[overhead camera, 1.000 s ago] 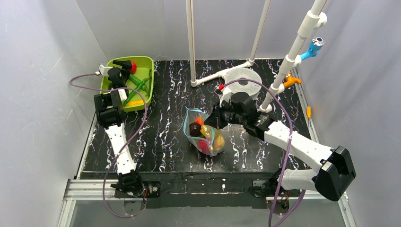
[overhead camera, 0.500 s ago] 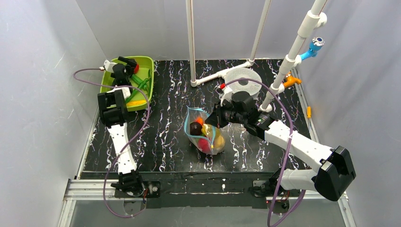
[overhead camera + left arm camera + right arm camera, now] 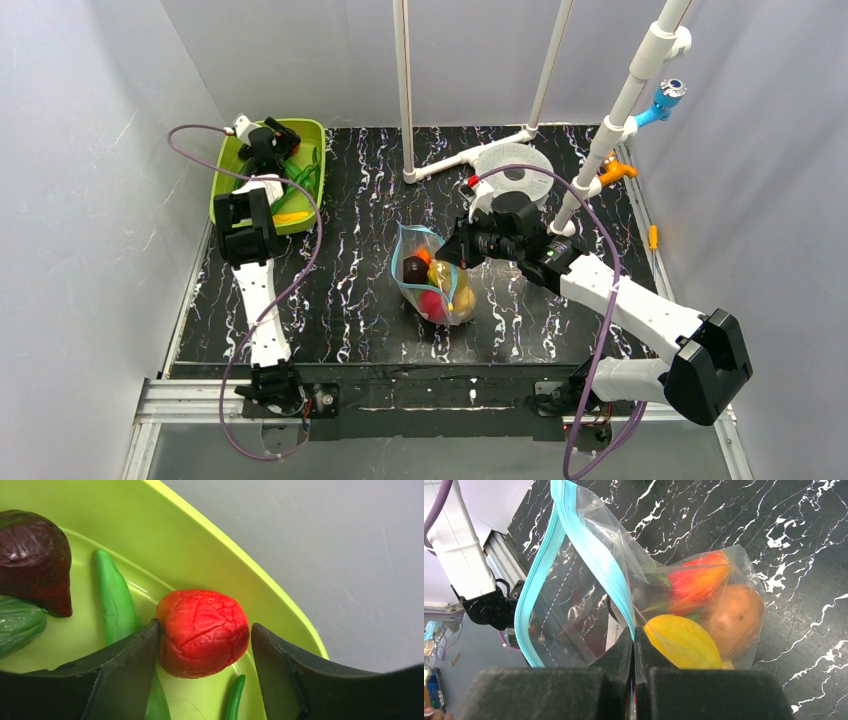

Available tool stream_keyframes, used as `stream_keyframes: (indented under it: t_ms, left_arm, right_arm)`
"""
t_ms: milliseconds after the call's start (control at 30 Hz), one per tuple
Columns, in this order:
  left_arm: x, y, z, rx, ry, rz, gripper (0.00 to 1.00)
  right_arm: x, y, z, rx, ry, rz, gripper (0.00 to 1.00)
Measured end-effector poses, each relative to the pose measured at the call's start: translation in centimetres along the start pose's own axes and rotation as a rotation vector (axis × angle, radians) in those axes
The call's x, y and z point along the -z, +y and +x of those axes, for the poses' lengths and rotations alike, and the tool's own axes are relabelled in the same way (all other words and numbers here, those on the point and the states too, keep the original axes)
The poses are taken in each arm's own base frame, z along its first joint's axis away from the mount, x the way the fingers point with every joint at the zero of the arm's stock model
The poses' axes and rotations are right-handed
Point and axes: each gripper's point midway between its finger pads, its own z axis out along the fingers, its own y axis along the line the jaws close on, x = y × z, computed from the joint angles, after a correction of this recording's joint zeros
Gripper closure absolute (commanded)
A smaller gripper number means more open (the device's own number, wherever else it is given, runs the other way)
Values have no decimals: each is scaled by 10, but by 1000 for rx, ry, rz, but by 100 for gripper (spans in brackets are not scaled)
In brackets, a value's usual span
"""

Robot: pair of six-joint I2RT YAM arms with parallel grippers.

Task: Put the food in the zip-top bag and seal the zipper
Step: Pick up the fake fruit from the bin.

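Note:
The zip-top bag [image 3: 432, 285] lies mid-table, mouth open toward the far left, with several pieces of food inside. In the right wrist view the bag [image 3: 574, 610] holds a red-orange piece [image 3: 696, 580], a brown piece [image 3: 734, 620] and a yellow piece [image 3: 681, 642]. My right gripper [image 3: 452, 250] is shut on the light-blue zipper [image 3: 599, 560] at the mouth's right side and holds it up. My left gripper [image 3: 275, 135] is open at the far end of the lime-green tray [image 3: 318, 170]. Its fingers straddle a red wrinkled fruit [image 3: 202, 632]; the left finger touches it and the right finger stands apart.
The tray also holds a dark maroon fruit [image 3: 35, 560], green pods [image 3: 116, 600] and a yellow piece [image 3: 288, 217]. White pipes [image 3: 405, 90] and a white round disc [image 3: 512, 165] stand at the back. Blue [image 3: 662, 100] and orange [image 3: 615, 172] fittings sit at the right wall.
My left arm has moved toward the tray's far end, and its gripper now sits over the red fruit. My right gripper still holds the bag's edge in place.

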Motion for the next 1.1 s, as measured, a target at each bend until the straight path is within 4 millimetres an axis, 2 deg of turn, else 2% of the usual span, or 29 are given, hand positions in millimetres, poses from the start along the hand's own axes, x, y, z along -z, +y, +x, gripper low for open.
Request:
stream_keyframes:
  t_ms: [300,533,733,867,1000,1100]
  left_arm:
    - [2,-2,9,-139,27,16,61]
    - [6,-5,8,-181,54,24,70]
    - [18,-10,4,-175,82,23,74]
    - [32,-22,-12,-169,74,40,76]
    - [52,-42,-44,-172,38,68,78]
    - [74,-57,-70,-175,9,84,79]
  right_arm:
    - [0,-1,0,-1,-1,2,99]
    - [0,-1,0,-2,0,2,99]
    - [0,-1,0,-9,-1,1,99]
    - [0,0,0,-15,0,0,99]
    - [0,0,0,-14,1,-1,99]
    - [0,0,0,-10,3,0,99]
